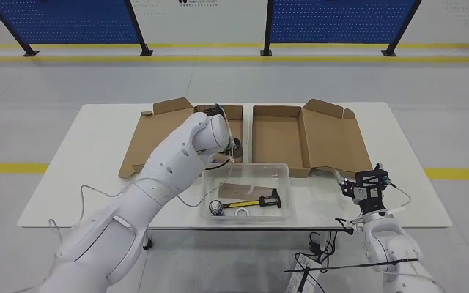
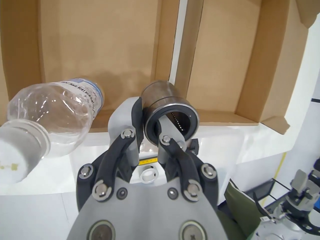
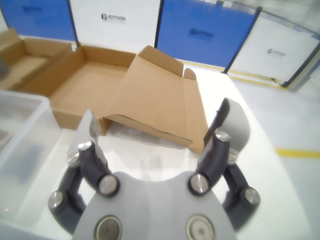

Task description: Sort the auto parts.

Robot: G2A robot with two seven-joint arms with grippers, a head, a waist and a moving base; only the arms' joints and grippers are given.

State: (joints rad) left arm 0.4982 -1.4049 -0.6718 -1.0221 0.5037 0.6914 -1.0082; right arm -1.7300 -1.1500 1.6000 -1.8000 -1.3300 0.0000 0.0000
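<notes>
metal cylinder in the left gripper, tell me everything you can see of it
The short steel-grey metal cylinder is a hollow sleeve: shiny outer wall, a groove near the open end, a black rim ring, a row of tiny balls along the bore. The left gripper holds it in the air, tilted, open end toward the wrist camera; one of its fingers presses the outer wall, the other reaches into the bore. It hangs near a corner of a brown cardboard box.
</notes>
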